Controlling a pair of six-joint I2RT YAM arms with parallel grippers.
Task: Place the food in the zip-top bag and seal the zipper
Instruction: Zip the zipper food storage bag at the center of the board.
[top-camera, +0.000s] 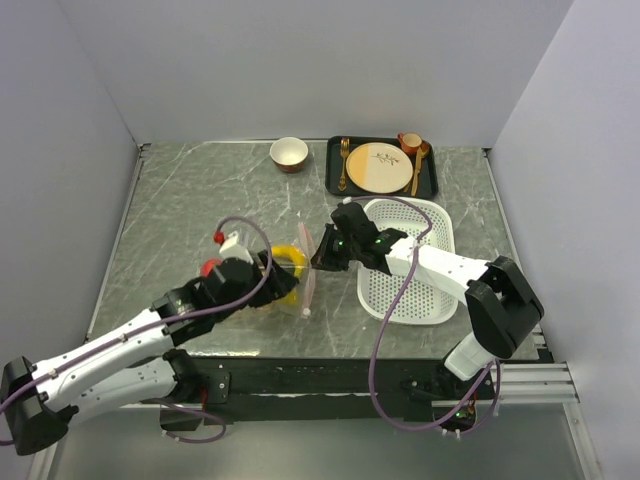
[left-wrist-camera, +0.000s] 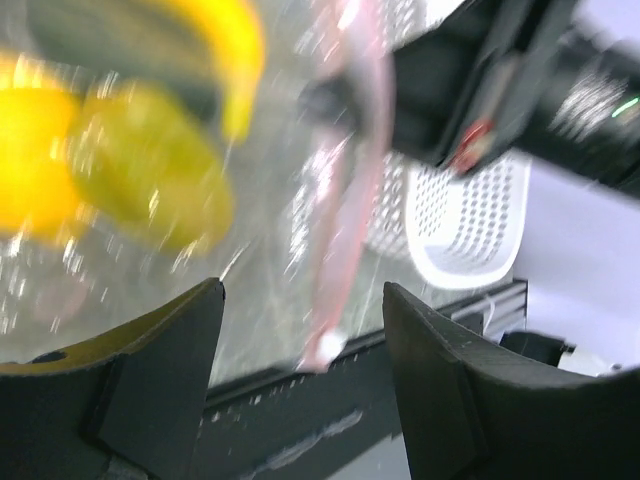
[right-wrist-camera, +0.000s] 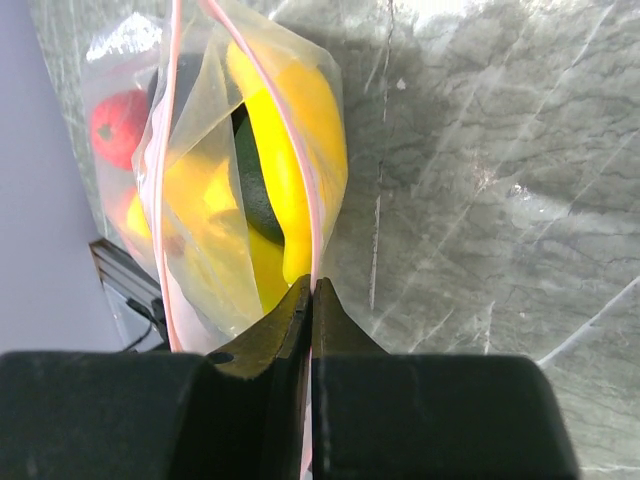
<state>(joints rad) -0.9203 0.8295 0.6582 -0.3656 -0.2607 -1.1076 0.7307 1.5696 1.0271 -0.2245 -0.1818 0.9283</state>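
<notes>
The clear zip-top bag (top-camera: 288, 274) stands mid-table with its mouth open towards my right arm. It holds the food: a yellow banana (right-wrist-camera: 290, 130), yellow round pieces (left-wrist-camera: 40, 150), a dark piece (right-wrist-camera: 255, 185) and a red apple (right-wrist-camera: 118, 125). The pale pink zipper (top-camera: 311, 268) runs along the mouth; it also shows in the left wrist view (left-wrist-camera: 350, 200) and the right wrist view (right-wrist-camera: 312, 200). My right gripper (right-wrist-camera: 312, 288) is shut on the zipper's edge (top-camera: 324, 252). My left gripper (left-wrist-camera: 303, 335) is open and empty, above the bag (top-camera: 262, 272), near its zipper.
A white perforated basket (top-camera: 432, 275) lies right of the bag under my right arm. A black tray (top-camera: 335, 180) with a beige plate, cutlery and a cup stands at the back. A small bowl (top-camera: 289, 153) sits left of it.
</notes>
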